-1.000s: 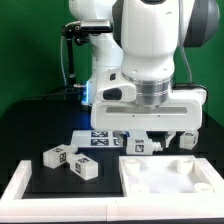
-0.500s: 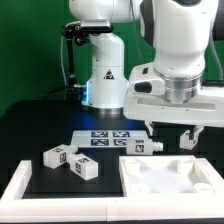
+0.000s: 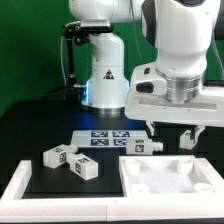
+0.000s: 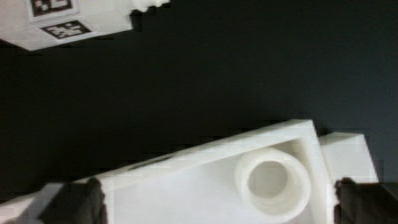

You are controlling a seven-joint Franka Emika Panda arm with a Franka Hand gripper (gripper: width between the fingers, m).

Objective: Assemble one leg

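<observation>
The white square tabletop [image 3: 170, 182] lies flat at the front of the exterior view's right, with round screw sockets at its corners. Four short white legs with marker tags lie on the black mat: two [image 3: 60, 155] [image 3: 85, 169] on the left and two [image 3: 140, 147] by the tabletop's far edge. My gripper [image 3: 170, 135] hangs open and empty above the tabletop's far side. In the wrist view the gripper [image 4: 217, 208] straddles a corner of the tabletop [image 4: 178, 185] with a round socket [image 4: 267, 182], without touching it.
The marker board [image 3: 105, 137] lies flat behind the legs, in front of the arm's base [image 3: 105, 85]. A raised white rim [image 3: 22, 180] borders the black mat. A tagged white piece [image 4: 80, 22] shows at the wrist view's edge.
From one second ago the arm swung toward the exterior view's right. Over the last half second the arm has moved only slightly.
</observation>
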